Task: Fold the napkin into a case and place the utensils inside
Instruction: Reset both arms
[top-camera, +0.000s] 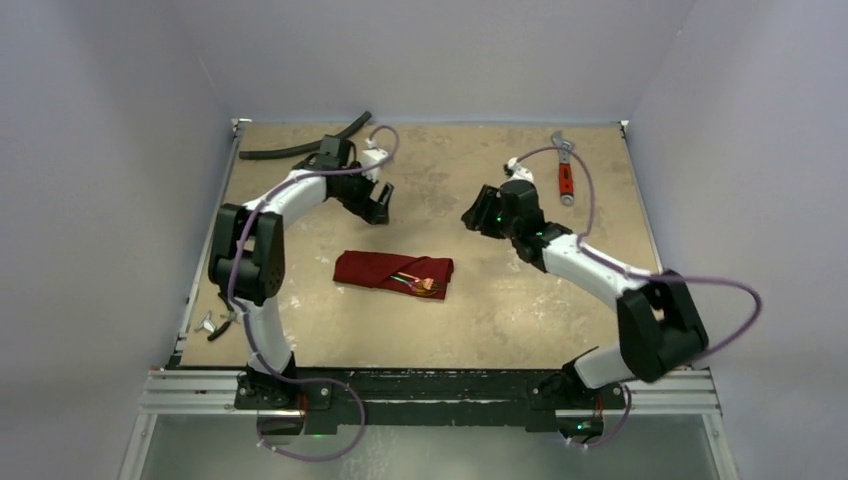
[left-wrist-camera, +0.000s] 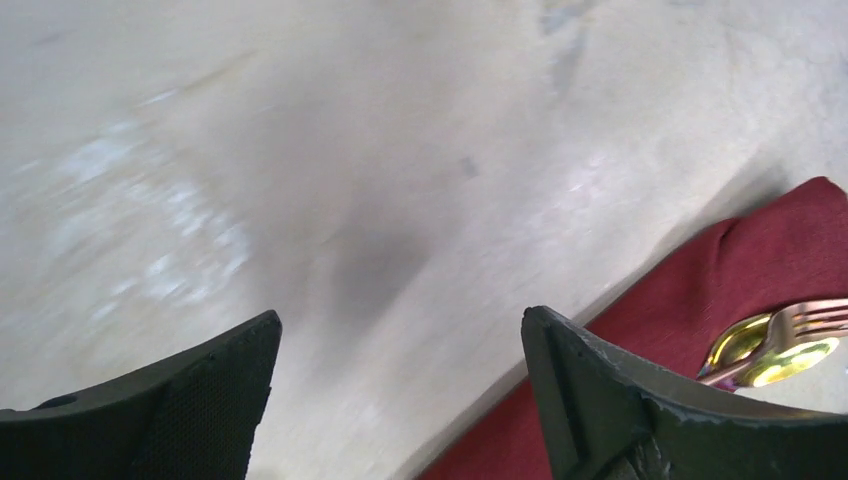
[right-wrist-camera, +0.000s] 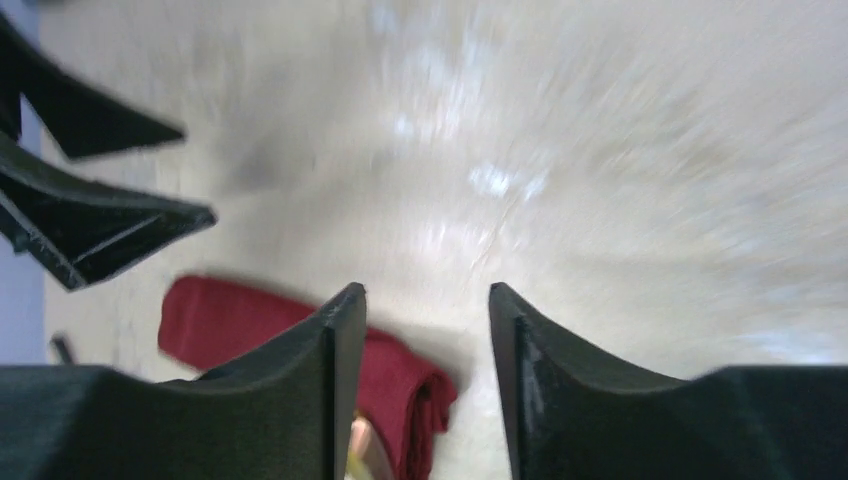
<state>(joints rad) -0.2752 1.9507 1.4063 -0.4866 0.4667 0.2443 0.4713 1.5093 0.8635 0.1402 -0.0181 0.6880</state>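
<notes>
The dark red napkin lies folded as a narrow case (top-camera: 392, 272) in the middle of the table. Gold utensils (top-camera: 418, 283) lie in it, their ends showing at its right end. In the left wrist view the case (left-wrist-camera: 760, 265) is at the lower right with a gold spoon and fork (left-wrist-camera: 785, 345) on it. In the right wrist view the case (right-wrist-camera: 235, 320) lies below my fingers. My left gripper (top-camera: 378, 207) is open and empty, above and behind the case's left part. My right gripper (top-camera: 475, 220) is open and empty, to the case's back right.
A black hose (top-camera: 300, 148) lies at the back left. A red-handled silver wrench (top-camera: 565, 172) lies at the back right. A small metal tool (top-camera: 215, 325) sits at the left edge. The left gripper's fingers (right-wrist-camera: 90, 225) show in the right wrist view.
</notes>
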